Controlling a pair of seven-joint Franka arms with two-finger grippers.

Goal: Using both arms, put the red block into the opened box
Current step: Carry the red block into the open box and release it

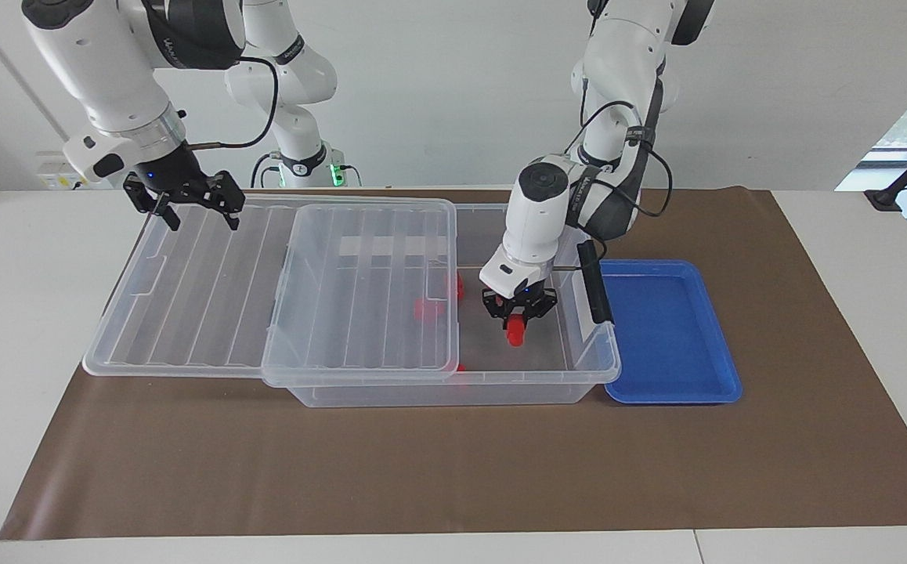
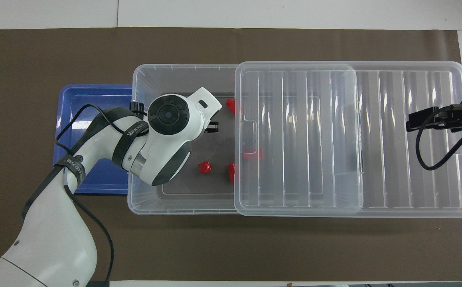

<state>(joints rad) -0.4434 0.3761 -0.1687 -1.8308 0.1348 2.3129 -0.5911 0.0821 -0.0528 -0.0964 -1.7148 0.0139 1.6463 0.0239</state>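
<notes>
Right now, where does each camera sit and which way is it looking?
Facing view: high across the table, looking back at the robots; both arms show in part, the left gripper holding a red block low inside the box, the right gripper open over the lid.
Overhead view: high above the robots' end, looking steeply down; the left arm's wrist hides its block, only the right gripper pokes in.
Shared: box, lid, blue tray, half a turn apart.

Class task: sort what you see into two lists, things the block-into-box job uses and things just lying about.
In use: left gripper shut on red block; blue tray it came from; box; lid, slid aside; right gripper open over lid.

Lying about: brown mat.
</notes>
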